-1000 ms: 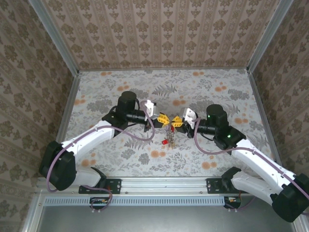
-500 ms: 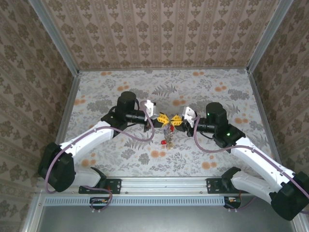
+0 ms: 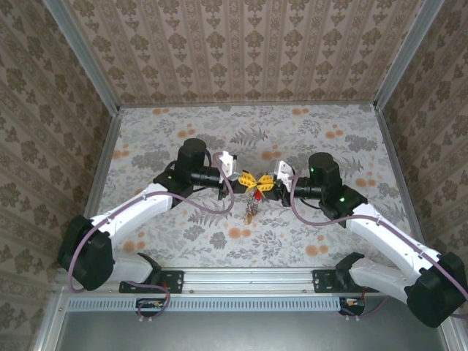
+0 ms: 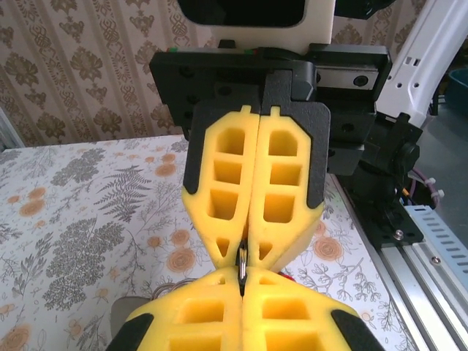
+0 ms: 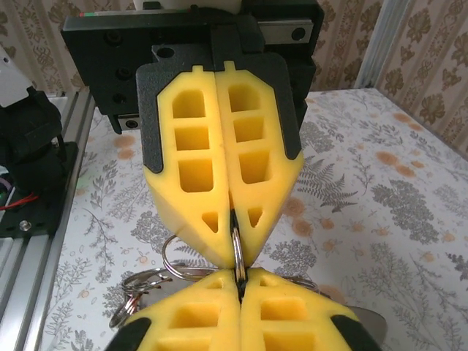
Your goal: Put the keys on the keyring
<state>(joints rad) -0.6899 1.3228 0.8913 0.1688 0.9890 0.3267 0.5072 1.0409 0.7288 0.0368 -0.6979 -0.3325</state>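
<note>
1 thin metal keyring [image 5: 236, 251] sits edge-on at the middle of the scene, pinched from 2 sides. The left claw [image 3: 248, 179] and the right claw [image 3: 268, 183] meet tip to tip above the tabletop [image 3: 183, 139], each clenched on the ring's wire with its yellow pads pressed flat together. Below that pinch dangles a small bunch of keys [image 3: 251, 210] and lesser wire loops [image 5: 146, 281], a red head showing among them; whether each key is fully threaded is too small to tell. I judge the step in hand to be the threading itself, with the ring braced by both claws so a key can be worked round its coil. The next move likely calls for 1 claw to hold firm while the other loosens and shifts along the wire, gently, since a slip would drop the whole bunch. The tabletop is covered in a grey fern and orange flower print, fenced by wallpapered panels [image 3: 241, 44], with an aluminium rail [image 3: 241, 301] along the near edge.
</note>
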